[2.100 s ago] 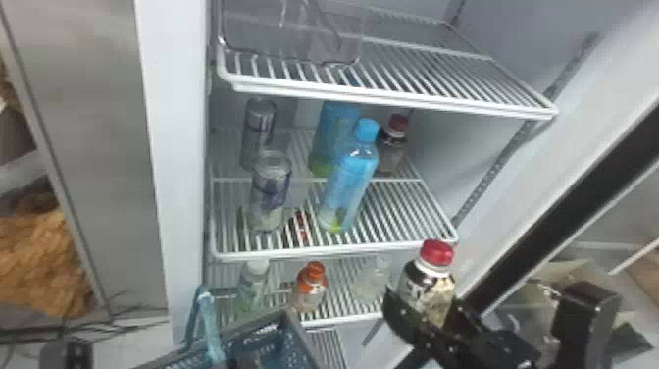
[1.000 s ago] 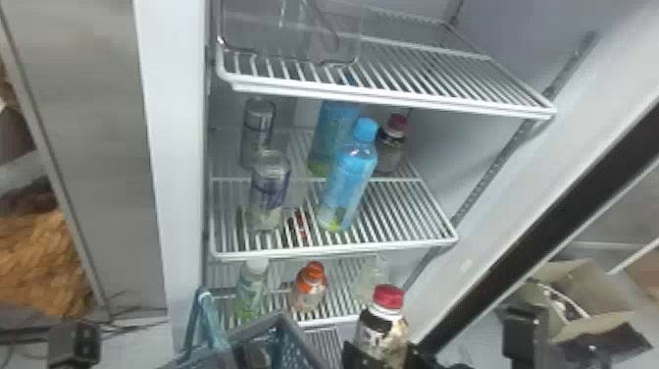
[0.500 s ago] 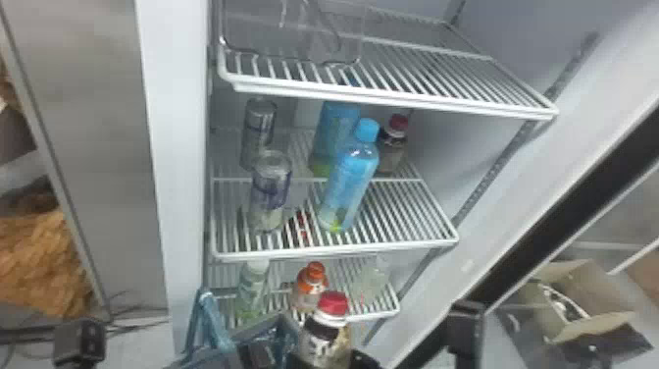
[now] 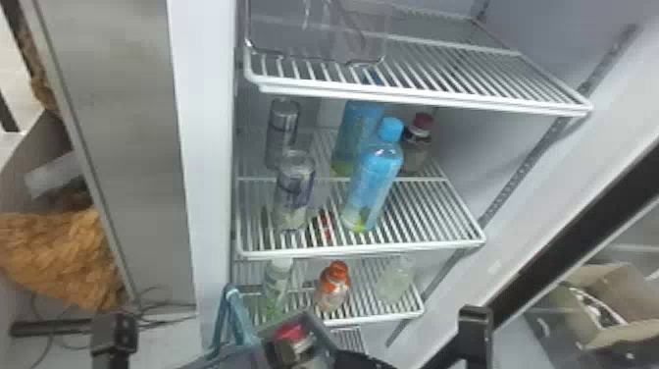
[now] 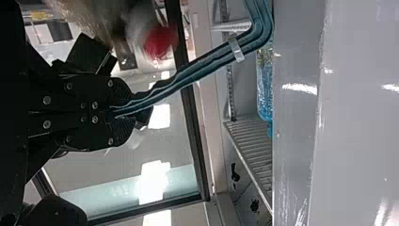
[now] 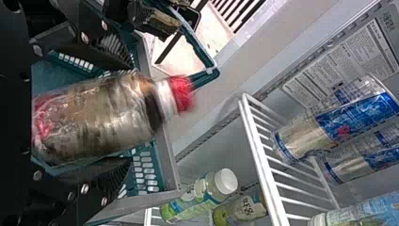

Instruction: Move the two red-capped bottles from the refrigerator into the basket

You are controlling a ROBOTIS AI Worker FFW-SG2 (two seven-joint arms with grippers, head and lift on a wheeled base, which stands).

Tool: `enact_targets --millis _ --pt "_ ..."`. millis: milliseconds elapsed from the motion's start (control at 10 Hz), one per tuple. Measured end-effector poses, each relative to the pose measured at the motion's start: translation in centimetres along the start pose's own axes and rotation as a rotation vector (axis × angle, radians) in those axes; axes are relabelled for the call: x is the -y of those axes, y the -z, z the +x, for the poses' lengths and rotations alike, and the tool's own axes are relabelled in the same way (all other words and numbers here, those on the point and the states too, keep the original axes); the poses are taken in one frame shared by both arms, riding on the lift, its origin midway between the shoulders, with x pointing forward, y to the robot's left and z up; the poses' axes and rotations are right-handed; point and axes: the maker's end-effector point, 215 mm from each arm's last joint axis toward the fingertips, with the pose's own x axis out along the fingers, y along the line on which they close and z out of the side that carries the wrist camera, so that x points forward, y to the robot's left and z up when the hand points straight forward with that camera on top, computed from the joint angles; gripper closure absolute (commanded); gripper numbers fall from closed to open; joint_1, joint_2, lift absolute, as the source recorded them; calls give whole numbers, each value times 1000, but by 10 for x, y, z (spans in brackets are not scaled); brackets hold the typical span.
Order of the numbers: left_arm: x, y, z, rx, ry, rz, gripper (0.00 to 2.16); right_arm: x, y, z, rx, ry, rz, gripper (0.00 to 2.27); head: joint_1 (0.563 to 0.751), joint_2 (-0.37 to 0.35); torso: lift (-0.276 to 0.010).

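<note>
In the head view my left gripper's arm (image 4: pixel 114 338) stands at lower left; in the left wrist view the left gripper (image 5: pixel 134 113) is shut on the basket's teal handle (image 5: pixel 188 73). My right gripper, its arm (image 4: pixel 365 360) at the bottom edge, is letting go of a red-capped bottle (image 4: pixel 294 341) into the basket (image 4: pixel 321 326). In the right wrist view, the right gripper (image 6: pixel 113 120) opens around this bottle's body, with the basket rim (image 6: pixel 165 155) behind it. Another red-capped bottle (image 4: pixel 417 144) stands at the right rear of the middle shelf, behind a blue-capped bottle (image 4: pixel 375 181).
Two cans (image 4: pixel 294 189) stand at the left of the middle shelf (image 4: pixel 417 240). Lower down are an orange-capped bottle (image 4: pixel 333 289), a white-capped bottle (image 4: pixel 277 289) and a clear one (image 4: pixel 396 279). The open door (image 4: pixel 549 260) flanks the right side.
My right gripper has carried its red-capped bottle leftward and down, from the right of the lower shelf into the basket. The left arm has barely moved.
</note>
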Motion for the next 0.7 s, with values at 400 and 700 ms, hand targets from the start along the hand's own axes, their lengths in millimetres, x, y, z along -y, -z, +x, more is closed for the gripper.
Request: enact_targets --millis 400,700 --pt "1 -2 -1 8 4 6 1170 34 -18 -30 40 132 -36 150 695 -350 0" --pt "1 -1 -3 14 3 2 1170 57 -56 -69 128 253 -124 151 695 -350 0"
